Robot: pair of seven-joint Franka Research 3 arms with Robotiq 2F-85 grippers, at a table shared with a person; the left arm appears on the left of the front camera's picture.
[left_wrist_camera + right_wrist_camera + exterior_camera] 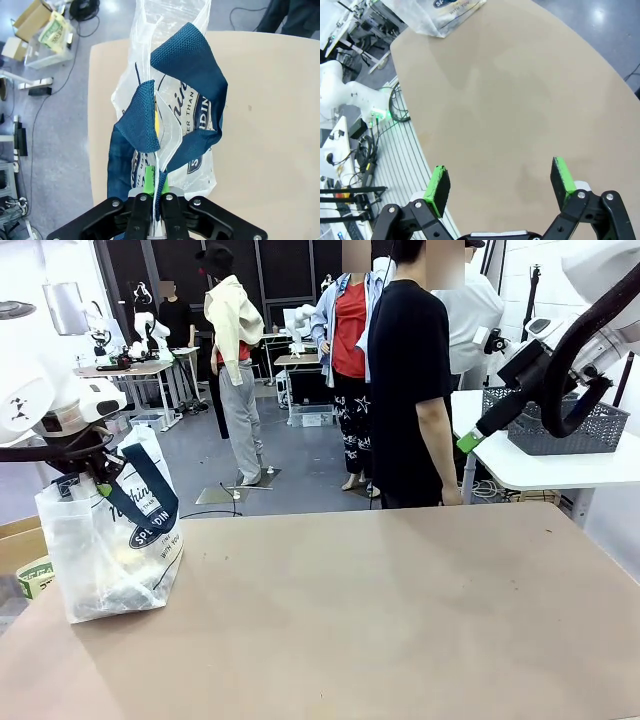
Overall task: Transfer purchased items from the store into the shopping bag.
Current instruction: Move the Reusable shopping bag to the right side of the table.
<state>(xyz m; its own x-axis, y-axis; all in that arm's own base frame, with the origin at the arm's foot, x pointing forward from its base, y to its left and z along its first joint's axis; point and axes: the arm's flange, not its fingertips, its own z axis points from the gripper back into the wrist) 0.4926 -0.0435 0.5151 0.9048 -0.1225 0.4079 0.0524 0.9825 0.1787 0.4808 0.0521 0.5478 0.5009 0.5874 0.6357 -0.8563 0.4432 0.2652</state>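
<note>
1. shopping bag (pixel 110 540) – clear thin plastic, navy strap handles, stands at the table's left far corner. Looks soft and floppy, walls crumple and fold; probably light, some pale contents low inside, can't tell what.
2. Film looks slick and would likely slip or tear if pinched hard; woven straps (pixel 192 75) look like the better hold, rough and strong. A rim pinch keeps the mouth up but not spread; the mouth looks nearly flat from the left wrist view.
3. left gripper (pixel 154 187) – jaws closed tight on the bag's top edge, green pads squeezing plastic film and a strap fold. Holding the bag upright from above.
4. right gripper (pixel 501 182) – jaws fully apart, nothing between the pads, hovering over bare table (pixel 520 100) well away from the bag.
5. Person (pixel 410 390) stands at the far side, arm hanging, nothing seen in hand.
6. Grey mesh basket (pixel 565 425) on a white side table behind, right. No loose items on the table.
</note>
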